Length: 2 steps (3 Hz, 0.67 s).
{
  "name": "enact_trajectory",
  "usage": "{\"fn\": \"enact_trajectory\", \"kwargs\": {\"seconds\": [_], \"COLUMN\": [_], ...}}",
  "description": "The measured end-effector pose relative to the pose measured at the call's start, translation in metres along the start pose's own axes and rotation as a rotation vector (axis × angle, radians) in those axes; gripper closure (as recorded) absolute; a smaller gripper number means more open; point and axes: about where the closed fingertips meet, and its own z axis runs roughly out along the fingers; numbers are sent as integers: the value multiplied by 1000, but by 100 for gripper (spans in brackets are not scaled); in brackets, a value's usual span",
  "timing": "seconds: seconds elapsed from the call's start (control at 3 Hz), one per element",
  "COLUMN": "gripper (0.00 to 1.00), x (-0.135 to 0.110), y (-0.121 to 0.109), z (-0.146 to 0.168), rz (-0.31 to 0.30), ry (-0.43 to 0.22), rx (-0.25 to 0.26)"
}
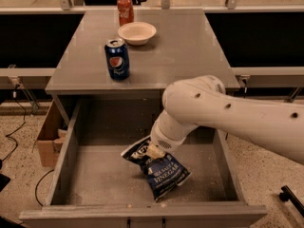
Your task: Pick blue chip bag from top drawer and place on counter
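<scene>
The blue chip bag is dark navy with white "Vinegar" lettering and lies on the floor of the open top drawer, right of its middle. My gripper reaches down into the drawer from the right and is shut on the bag's upper left end, which is tilted up slightly. The white wrist hides most of the fingers. The grey counter is above the drawer, behind the arm.
On the counter stand a blue Pepsi can at front left, a white bowl behind it and a red soda can at the back. A cardboard box sits on the floor left of the drawer.
</scene>
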Motion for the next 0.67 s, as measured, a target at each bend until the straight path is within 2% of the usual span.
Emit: {"fn": "enact_trajectory", "kwargs": {"seconds": [0.33,0.67], "gripper": [100,100], "x": [3,12], "y": [24,43], "z": [-69,-148], "rz": [-51,-53], "ry": [21,58], "rx": [46,116]}}
